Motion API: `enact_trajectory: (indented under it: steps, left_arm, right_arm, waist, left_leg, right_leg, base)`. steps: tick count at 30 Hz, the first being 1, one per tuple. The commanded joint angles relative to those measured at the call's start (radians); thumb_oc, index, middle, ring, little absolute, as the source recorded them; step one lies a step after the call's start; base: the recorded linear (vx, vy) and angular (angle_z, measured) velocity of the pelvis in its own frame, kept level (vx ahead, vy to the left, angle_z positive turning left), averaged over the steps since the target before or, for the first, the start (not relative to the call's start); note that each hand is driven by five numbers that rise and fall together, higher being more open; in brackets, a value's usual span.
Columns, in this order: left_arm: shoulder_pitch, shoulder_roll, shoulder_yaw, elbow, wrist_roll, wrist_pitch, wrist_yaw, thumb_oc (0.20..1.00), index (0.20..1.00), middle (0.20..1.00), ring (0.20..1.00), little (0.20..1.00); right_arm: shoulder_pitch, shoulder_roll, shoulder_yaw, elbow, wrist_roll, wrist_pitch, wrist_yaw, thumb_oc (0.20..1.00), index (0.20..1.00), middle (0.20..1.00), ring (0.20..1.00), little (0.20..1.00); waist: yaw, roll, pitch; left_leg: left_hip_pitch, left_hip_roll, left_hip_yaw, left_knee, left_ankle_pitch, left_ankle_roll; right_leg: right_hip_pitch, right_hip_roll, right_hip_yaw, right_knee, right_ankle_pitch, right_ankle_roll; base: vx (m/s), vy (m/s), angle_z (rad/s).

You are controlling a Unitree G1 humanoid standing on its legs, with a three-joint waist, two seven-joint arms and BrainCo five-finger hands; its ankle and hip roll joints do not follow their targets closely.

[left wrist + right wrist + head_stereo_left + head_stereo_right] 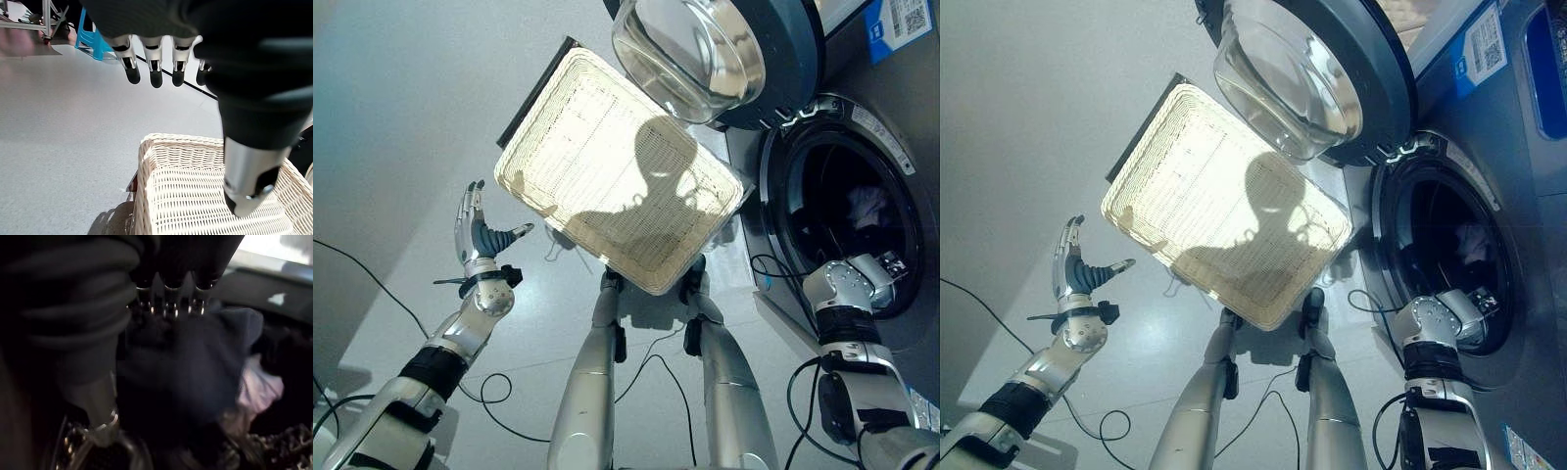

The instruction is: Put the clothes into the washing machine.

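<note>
The washing machine (901, 157) stands at my right with its round glass door (695, 54) swung open. My right arm reaches into the drum, past the door rim. In the right wrist view my right hand (166, 293) has straight fingers, with the thumb held apart. Their tips are at a dark blue cloth (195, 367) lying in the drum, beside a pale pinkish cloth (259, 391). A white cloth (868, 204) shows deep in the drum. The wicker basket (597, 147) in front of me holds nothing. My left hand (475, 235) is raised open, left of the basket.
A black board (533, 93) lies under the basket's far edge. The open door overhangs the basket's upper-right edge. A blue stool (90, 29) stands far off across the grey floor.
</note>
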Motion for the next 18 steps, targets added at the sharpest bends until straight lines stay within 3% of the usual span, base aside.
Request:
enact_trajectory:
  steps: [1,5,6,8,10,12,18]
  left_arm:
    - [-0.037,-0.062,0.013,0.044,-0.017,0.002,0.012,1.0,1.0,1.0,1.0,1.0]
    - [-0.052,-0.077,0.008,0.053,-0.035,0.026,-0.005,1.0,1.0,1.0,1.0,1.0]
    - [-0.049,-0.086,0.01,0.059,-0.04,0.032,-0.007,1.0,1.0,1.0,1.0,1.0]
    - [-0.045,-0.097,0.023,0.064,-0.039,0.038,-0.013,1.0,1.0,1.0,1.0,1.0]
    - [-0.036,-0.101,0.03,0.061,-0.042,0.042,-0.014,1.0,1.0,1.0,1.0,1.0]
    - [-0.03,-0.109,0.037,0.058,-0.052,0.047,-0.015,1.0,1.0,1.0,1.0,1.0]
    - [0.0,-0.163,0.074,0.102,-0.112,0.013,-0.02,1.0,1.0,1.0,1.0,1.0]
  right_arm:
    - [0.126,-0.149,-0.112,-0.019,0.012,0.184,0.169,1.0,1.0,1.0,1.0,1.0]
    - [0.091,-0.113,-0.004,0.003,0.012,0.418,0.312,1.0,1.0,1.0,1.0,1.0]
    - [0.095,-0.102,0.028,0.026,-0.025,0.542,0.295,1.0,1.0,1.0,1.0,1.0]
    - [0.097,-0.101,0.075,0.056,-0.172,0.638,0.196,1.0,1.0,1.0,1.0,1.0]
    - [0.103,-0.112,0.117,0.082,-0.397,0.685,0.137,1.0,1.0,1.0,1.0,1.0]
    - [0.097,-0.13,0.165,0.104,-0.571,0.702,0.146,1.0,1.0,1.0,1.0,1.0]
    - [0.072,-0.168,0.271,0.145,-1.1,0.715,0.093,1.0,1.0,1.0,1.0,1.0]
  waist:
    - [-0.075,0.034,-0.024]
    - [-0.066,0.04,-0.024]
    - [-0.066,0.039,-0.024]
    - [-0.06,0.037,-0.024]
    - [-0.054,0.035,-0.024]
    - [-0.048,0.033,-0.024]
    - [-0.034,0.031,-0.024]
  left_leg:
    - [0.024,-0.058,0.035,0.061,-0.114,-0.007]
    - [0.023,-0.061,0.039,0.058,-0.106,-0.002]
    - [0.027,-0.061,0.042,0.052,-0.104,-0.002]
    - [0.023,-0.06,0.044,0.044,-0.099,0.001]
    - [0.028,-0.059,0.045,0.032,-0.094,0.001]
    - [0.026,-0.059,0.045,0.025,-0.09,0.001]
    - [0.036,-0.062,0.038,0.013,-0.089,-0.001]
  right_leg:
    - [0.08,0.017,-0.023,-0.139,0.105,0.108]
    - [0.082,0.015,-0.028,-0.143,0.109,0.103]
    - [0.086,0.013,-0.033,-0.146,0.109,0.103]
    - [0.084,0.012,-0.038,-0.155,0.115,0.103]
    - [0.091,0.013,-0.045,-0.166,0.117,0.103]
    - [0.089,0.013,-0.051,-0.173,0.12,0.102]
    - [0.095,0.012,-0.061,-0.18,0.122,0.109]
  base:
    - [0.0,0.0,0.0]
    - [0.0,0.0,0.0]
    - [0.02,0.01,-0.05]
    - [0.0,0.011,-0.07]
    - [-0.02,0.011,-0.08]
    - [-0.03,0.013,-0.05]
    - [-0.04,0.021,0.01]
